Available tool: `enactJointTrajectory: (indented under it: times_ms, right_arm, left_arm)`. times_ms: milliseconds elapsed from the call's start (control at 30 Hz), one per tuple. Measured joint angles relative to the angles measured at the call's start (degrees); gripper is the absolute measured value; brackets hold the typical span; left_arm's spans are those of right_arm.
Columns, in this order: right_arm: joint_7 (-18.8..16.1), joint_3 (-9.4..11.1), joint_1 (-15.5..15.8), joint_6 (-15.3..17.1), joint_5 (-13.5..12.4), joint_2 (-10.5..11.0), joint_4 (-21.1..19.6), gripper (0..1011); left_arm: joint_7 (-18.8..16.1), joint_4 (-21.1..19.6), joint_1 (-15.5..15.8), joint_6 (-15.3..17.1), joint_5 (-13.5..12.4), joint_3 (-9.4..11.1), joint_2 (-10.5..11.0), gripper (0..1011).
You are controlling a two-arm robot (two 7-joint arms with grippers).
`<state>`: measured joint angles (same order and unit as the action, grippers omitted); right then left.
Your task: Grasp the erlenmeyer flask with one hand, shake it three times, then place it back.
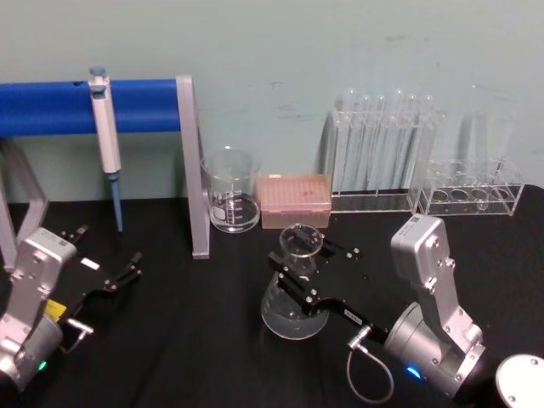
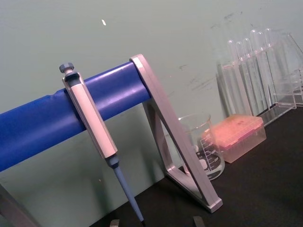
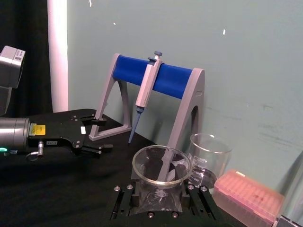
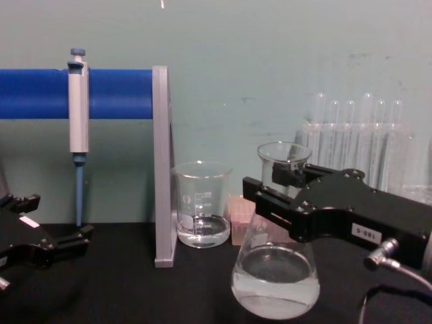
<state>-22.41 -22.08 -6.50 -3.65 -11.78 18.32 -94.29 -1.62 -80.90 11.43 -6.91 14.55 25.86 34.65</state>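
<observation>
Right gripper [image 1: 303, 253] clamped on the neck of the erlenmeyer flask [image 1: 289, 316], one finger each side just under the flared rim. Flask upright near middle of tabletop [image 1: 187, 348], on the robot's side of beaker [image 1: 231, 194] and pink tip box [image 1: 294, 201]. A little clear liquid in its base. Whether the base touches the surface, cannot tell. Left gripper [image 1: 109, 248] near left edge, fingers spread, holding nothing.
</observation>
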Motion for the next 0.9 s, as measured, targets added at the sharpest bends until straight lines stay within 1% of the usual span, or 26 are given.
enactJointTrajectory:
  times_ms: [467, 900]
  right_arm:
    - [0.00, -0.54, -0.51, 0.01, -0.67, 0.16, 0.33, 451]
    - [-0.43, -1.22, -1.75, -0.59, -1.02, -0.06, 2.54, 451]
  left_arm:
    - [0.00, 0.00, 0.00, 0.00, 0.00, 0.00, 0.00, 1001]
    - [0.00, 0.00, 0.00, 0.00, 0.00, 0.00, 0.00, 1001]
